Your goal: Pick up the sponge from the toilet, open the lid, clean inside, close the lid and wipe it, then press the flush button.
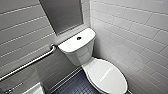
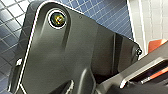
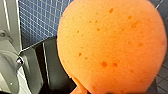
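While looking down from the head camera, took in two walls meeting at a far corner: grey tiled wall (image 1: 20, 30) on the left, white tiled wall (image 1: 135, 30) on the right, dark blue tiled floor (image 1: 75, 87) near. Found the toilet (image 1: 80, 55) tucked into that corner, tank far, bowl near, lid (image 1: 107, 76) lying flat and shut, not yet opened. Read the lid's long axis as running from the tank at the far left toward the near right, hinge at the tank end, free edge nearest the robot. Noted a metal grab bar (image 1: 32, 62) slanting along the grey wall, its far end just beside the tank on the left.

Met the sponge (image 3: 110, 47) in the right wrist view: orange, pitted, rounded, hanging close before that camera, blue floor tiles well behind it, resting on nothing. Judged it therefore already off the toilet and clamped in the right gripper, closed partway around the sponge's bulk; could not see the contact itself. Could not tell the left gripper's state from the left wrist view. Caught an orange patch (image 2: 157, 43) at that view's edge, sponge or robot part, not to be settled.

Picked out the flush button (image 1: 79, 38), small, dark and round, in the middle of the tank top.

Judged the toilet to lie ahead of and below the hanging sponge, the right arm being the loaded one and the left the free one for the lid's near edge. Could not fix the exact bearing from sponge to lid.
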### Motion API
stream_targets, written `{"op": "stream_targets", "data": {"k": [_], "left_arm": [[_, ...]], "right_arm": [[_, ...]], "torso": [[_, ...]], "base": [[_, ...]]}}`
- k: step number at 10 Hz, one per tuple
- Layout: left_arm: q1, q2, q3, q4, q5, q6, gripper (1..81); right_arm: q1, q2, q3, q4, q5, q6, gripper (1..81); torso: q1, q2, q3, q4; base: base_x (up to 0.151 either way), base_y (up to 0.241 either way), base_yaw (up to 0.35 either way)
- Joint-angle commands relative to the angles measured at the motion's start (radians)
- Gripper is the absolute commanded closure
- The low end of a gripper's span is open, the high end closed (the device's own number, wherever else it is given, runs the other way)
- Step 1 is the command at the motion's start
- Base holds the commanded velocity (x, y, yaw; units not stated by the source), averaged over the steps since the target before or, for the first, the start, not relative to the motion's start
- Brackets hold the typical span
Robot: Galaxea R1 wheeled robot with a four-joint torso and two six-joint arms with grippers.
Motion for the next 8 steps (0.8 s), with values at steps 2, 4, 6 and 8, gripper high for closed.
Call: {"op": "stream_targets", "data": {"k": [2, 4, 6, 8], "left_arm": [[0.068, 0.129, -0.156, 0.112, 0.006, 0.004, 1.0], [0.084, 0.149, -0.202, 0.112, 0.006, 0.012, 1.0], [0.093, 0.173, -0.232, 0.114, 0.006, 0.015, 1.0], [0.1, 0.217, -0.3, 0.112, 0.005, 0.021, 1.0]], "right_arm": [[0.224, -0.105, 0.252, 0.009, -0.082, 0.004, 81.1], [0.342, -0.157, 0.532, 0.006, -0.386, 0.001, 81.1], [0.435, -0.211, 0.666, 0.025, -0.466, 0.01, 81.1], [0.552, -0.266, 0.796, 0.064, -0.514, 0.012, 81.1]], "torso": [[0.0, 0.0, 0.0, 0.0], [0.0, 0.0, 0.0, 0.0], [0.0, 0.0, 0.0, 0.0], [0.0, 0.0, 0.0, 0.0]], "base": [[0.0, 0.0, 0.0], [0.0, 0.0, 0.0], [0.0, 0.0, 0.0], [0.0, 0.0, 0.0]]}}
